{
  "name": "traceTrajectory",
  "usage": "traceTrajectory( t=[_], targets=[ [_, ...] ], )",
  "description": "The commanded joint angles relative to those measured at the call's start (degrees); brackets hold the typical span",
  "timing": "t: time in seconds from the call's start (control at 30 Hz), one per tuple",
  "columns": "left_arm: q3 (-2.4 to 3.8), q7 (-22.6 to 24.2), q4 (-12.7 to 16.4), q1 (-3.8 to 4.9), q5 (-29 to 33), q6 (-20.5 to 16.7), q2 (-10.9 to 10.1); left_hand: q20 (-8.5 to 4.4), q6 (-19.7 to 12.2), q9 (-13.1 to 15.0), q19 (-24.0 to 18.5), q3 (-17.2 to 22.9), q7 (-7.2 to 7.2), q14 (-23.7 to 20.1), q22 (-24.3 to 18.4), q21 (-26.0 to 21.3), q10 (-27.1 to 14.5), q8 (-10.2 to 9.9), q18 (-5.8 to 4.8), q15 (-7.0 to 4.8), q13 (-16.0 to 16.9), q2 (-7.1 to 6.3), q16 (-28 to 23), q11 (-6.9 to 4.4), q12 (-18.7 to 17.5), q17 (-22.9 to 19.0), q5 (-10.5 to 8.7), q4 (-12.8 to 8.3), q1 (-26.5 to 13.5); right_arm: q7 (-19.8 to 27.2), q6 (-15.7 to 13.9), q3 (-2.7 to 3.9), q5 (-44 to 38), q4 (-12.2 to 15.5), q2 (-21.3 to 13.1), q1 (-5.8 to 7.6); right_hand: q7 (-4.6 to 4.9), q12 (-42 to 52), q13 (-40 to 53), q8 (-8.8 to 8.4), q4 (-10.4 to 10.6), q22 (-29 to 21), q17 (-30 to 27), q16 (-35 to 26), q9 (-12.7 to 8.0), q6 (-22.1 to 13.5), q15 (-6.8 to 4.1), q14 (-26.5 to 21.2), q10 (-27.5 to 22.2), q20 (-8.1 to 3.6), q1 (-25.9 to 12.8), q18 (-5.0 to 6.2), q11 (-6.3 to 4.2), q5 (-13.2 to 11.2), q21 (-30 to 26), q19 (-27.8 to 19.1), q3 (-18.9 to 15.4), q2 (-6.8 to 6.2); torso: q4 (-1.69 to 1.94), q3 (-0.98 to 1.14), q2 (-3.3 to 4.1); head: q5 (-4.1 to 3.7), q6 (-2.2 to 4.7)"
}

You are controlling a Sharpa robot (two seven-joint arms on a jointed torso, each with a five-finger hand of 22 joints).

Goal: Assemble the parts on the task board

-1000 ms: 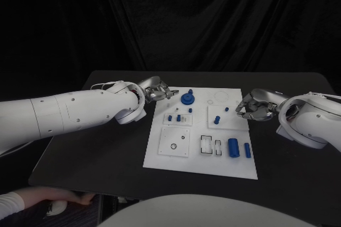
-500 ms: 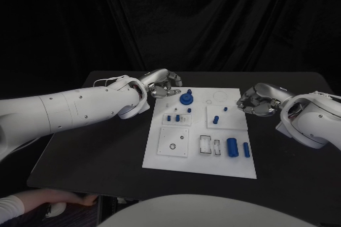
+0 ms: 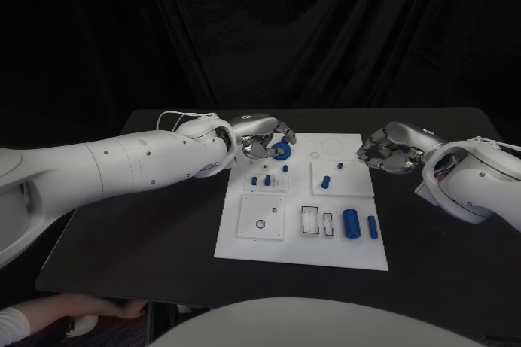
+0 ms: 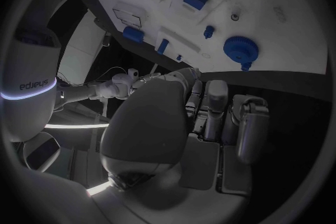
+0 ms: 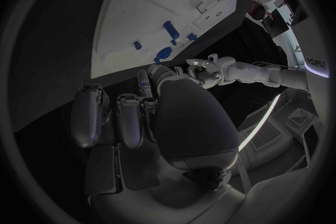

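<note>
While the left hand (image 3: pixel 260 138) hangs over the task board's (image 3: pixel 304 249) far left corner, its fingers are curled downward above the blue round knob (image 3: pixel 281 150) standing there; whether they touch it cannot be told. In the left wrist view those fingers (image 4: pixel 210 106) lie close side by side, holding nothing, with the knob (image 4: pixel 240 49) beyond them. Across the board from left to right lie two short blue pegs (image 3: pixel 260 181) on a small plate near its left edge, two more (image 3: pixel 324 182) on the far right plate, and two larger blue cylinders (image 3: pixel 351 223) by its right edge. Beside the far right corner, the right hand (image 3: pixel 386 149) hovers with fingers curled in, empty.
</note>
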Motion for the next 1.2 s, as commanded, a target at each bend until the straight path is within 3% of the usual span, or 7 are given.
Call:
traceTrajectory(
  t=[0.03, 0.3, 0.37, 0.53, 0.57, 0.67, 1.2],
  targets=[
    [0.06, 1.0, -0.8, -0.06, -5.8, 2.4, 0.9, -0.38, 0.4, -0.7, 6.0, 0.8, -0.04, 0.7, 15.1, -0.2, 0.8, -0.1, -0.75, 0.17, -0.7, -0.41, 0.8, 0.13, -0.1, 0.6, 0.10, -0.3, -0.6, -0.4, -1.6, 0.04, -0.5, 0.1, -0.1, -0.17, -0.07, 0.3, 10.5, 0.27, 0.1, 10.3, 7.3, 0.1, 0.1, 0.3, -0.17, 4.5, 2.7, -0.10, -0.2, 0.64, -0.24, 0.4, 0.1, 0.7, 0.2, -0.33, -0.15, -0.03, 0.07, 0.02, 0.01],
    [0.07, -0.2, -2.1, -0.33, -8.2, 3.6, 2.3, -1.84, 1.6, -3.2, 6.0, 2.1, -0.32, 6.1, 15.1, -0.2, 4.4, -0.1, -0.75, 0.21, -3.1, -0.98, 6.2, 0.13, 0.9, 6.2, -0.43, -1.2, -2.9, -0.4, -1.1, 0.04, -0.5, -0.1, 0.1, -0.37, -0.07, 0.3, 10.5, 0.27, 0.1, 10.3, 7.3, 0.1, 0.1, 0.3, -0.17, 4.5, 2.7, -0.10, -0.2, 0.64, -0.24, 0.4, 0.1, 0.7, 0.2, -0.33, -0.50, -0.11, 0.20, -0.07, 0.01],
    [0.07, -0.7, -2.3, -0.52, -8.4, 3.8, 2.6, -2.06, 1.7, -3.7, 6.0, 2.3, -0.30, 7.4, 15.1, -0.2, 5.2, -0.1, -0.75, 0.13, -3.8, -1.23, 7.2, 0.06, 0.8, 7.5, -0.54, -1.5, -3.3, -0.4, -0.9, 0.04, -0.5, -0.1, 0.0, -0.42, -0.07, 0.3, 10.5, 0.27, 0.1, 10.3, 7.3, 0.1, 0.1, 0.3, -0.17, 4.5, 2.7, -0.10, -0.2, 0.64, -0.24, 0.4, 0.1, 0.7, 0.2, -0.33, -0.48, -0.03, 0.12, -0.17, 0.01],
    [0.07, -1.9, -2.7, -1.10, -8.8, 4.7, 3.0, -2.11, 1.4, -4.6, 6.0, 2.3, -0.46, 7.8, 15.1, -0.2, 5.9, -0.2, -0.75, 0.18, -4.9, -1.66, 7.5, 0.18, 0.5, 7.4, -1.49, -1.6, -4.4, -0.3, -0.8, 0.04, -0.5, -0.1, 0.1, -0.46, -0.07, 0.3, 10.5, 0.27, 0.1, 10.3, 7.3, 0.1, 0.1, 0.3, -0.17, 4.5, 2.7, -0.10, -0.2, 0.64, -0.24, 0.4, 0.1, 0.7, 0.2, -0.33, -0.45, 0.04, 0.15, -0.41, 0.01],
    [0.07, -2.1, -2.7, -1.20, -8.9, 4.9, 3.0, -1.99, 1.6, -4.9, 6.0, 1.5, -0.40, 7.9, 15.1, -0.2, 6.6, -0.1, -0.75, 0.32, -5.1, -1.80, 7.6, 0.25, 0.7, 7.4, -3.01, -1.1, -5.7, -0.3, -0.8, 0.04, -0.5, -0.1, 0.1, -0.47, -0.07, 0.3, 10.5, 0.27, 0.1, 10.3, 7.3, 0.1, 0.1, 0.3, -0.17, 4.5, 2.7, -0.10, -0.2, 0.64, -0.24, 0.4, 0.1, 0.7, 0.2, -0.33, -0.48, 0.04, 0.17, -0.42, 0.01],
    [0.07, -2.5, -2.8, -1.47, -9.0, 5.4, 3.2, -1.87, 1.7, -5.4, 6.0, 0.8, -0.58, 7.7, 15.1, -0.2, 7.0, -0.1, -0.75, 0.44, -5.4, -1.78, 7.5, 0.29, 0.9, 6.9, -4.24, -0.8, -6.6, -0.3, -0.6, 0.04, -0.4, -0.1, 0.1, -0.48, -0.08, 0.2, 10.4, 0.29, 0.1, 10.3, 7.2, 0.0, 0.1, 0.3, -0.18, 4.5, 2.6, -0.11, -0.2, 0.65, -0.25, 0.5, 0.0, 0.7, 0.2, -0.38, -0.53, 0.01, 0.20, -0.42, 0.01],
    [0.07, -3.8, -4.1, -2.51, -9.2, 6.6, 4.2, -1.55, 3.7, -5.8, 6.0, 0.0, 0.11, 6.7, 15.1, -0.2, 7.8, 0.6, -0.75, 0.73, -5.0, -1.33, 6.9, 0.33, 2.0, 5.2, -4.39, -1.2, -7.2, -0.3, 0.4, 0.04, 0.0, 0.0, 0.1, -0.49, -0.10, 0.2, 10.3, 0.29, 0.1, 10.2, 7.2, 0.0, 0.0, 0.3, -0.19, 4.5, 2.5, -0.13, -0.2, 0.67, -0.27, 0.6, -0.1, 0.7, 0.2, -0.37, -0.28, -0.03, 0.22, -1.10, 0.01]
  ],
)
